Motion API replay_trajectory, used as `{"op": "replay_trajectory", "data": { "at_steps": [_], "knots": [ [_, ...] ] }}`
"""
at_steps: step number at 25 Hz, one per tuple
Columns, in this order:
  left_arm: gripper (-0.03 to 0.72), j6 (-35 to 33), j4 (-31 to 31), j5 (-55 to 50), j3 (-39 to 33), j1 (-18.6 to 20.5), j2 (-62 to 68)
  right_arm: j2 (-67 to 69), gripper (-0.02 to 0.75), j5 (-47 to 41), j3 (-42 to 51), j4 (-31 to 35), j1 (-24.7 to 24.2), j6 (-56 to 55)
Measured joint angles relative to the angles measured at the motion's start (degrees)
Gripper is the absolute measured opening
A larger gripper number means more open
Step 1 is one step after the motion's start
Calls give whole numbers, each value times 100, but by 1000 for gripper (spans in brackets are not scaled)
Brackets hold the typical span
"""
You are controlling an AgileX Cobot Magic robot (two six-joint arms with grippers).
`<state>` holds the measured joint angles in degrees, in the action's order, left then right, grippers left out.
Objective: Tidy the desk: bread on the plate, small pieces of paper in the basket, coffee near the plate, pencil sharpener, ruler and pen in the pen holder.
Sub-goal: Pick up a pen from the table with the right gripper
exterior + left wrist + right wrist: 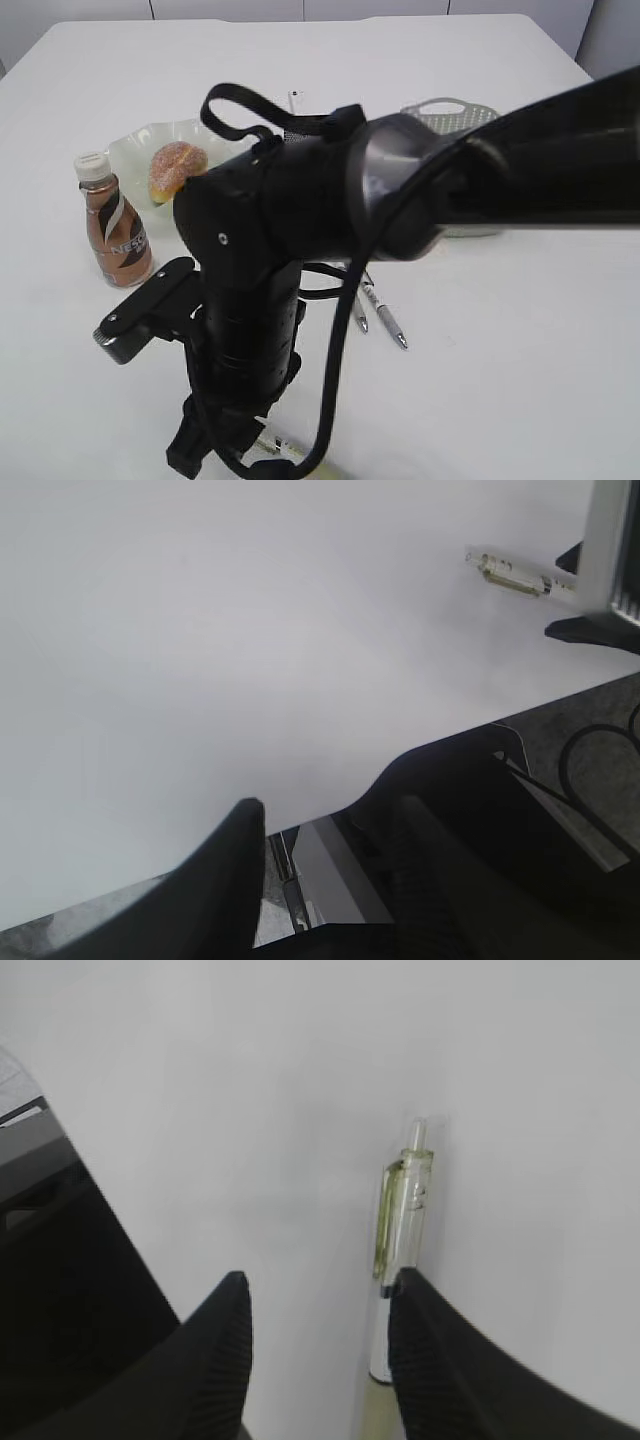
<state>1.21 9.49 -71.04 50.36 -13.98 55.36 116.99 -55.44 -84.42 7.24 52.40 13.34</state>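
The bread (pixel 176 170) lies on the pale plate (pixel 130 150) at the back left. The coffee bottle (pixel 114 232) stands just in front of the plate. Two pens (pixel 383 315) lie mid-table. A pen with a clear greenish cap (pixel 405 1215) lies near the front edge, also in the exterior view (pixel 276 446) and the left wrist view (pixel 510 573). My right gripper (pixel 318 1295) is open just above the table, its right finger beside this pen. My left gripper (pixel 330 815) is open and empty at the table's front edge. The pen holder is hidden behind the arm.
A grey basket (pixel 448 113) stands at the back right. My right arm (pixel 300 210) reaches across the middle and blocks much of the exterior view. A small white thing (pixel 296 100) sticks up behind it. The table's front edge (pixel 300 825) is under the left gripper.
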Motion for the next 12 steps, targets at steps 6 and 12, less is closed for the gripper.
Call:
{"op": "replay_trajectory", "data": {
  "at_steps": [6, 12],
  "knots": [
    [307, 0, 0, 0, 0, 0, 0, 413, 362, -175, -201, -434, -11, -485],
    [307, 0, 0, 0, 0, 0, 0, 445, 362, -159, -209, -476, -58, -537]
  ]
}}
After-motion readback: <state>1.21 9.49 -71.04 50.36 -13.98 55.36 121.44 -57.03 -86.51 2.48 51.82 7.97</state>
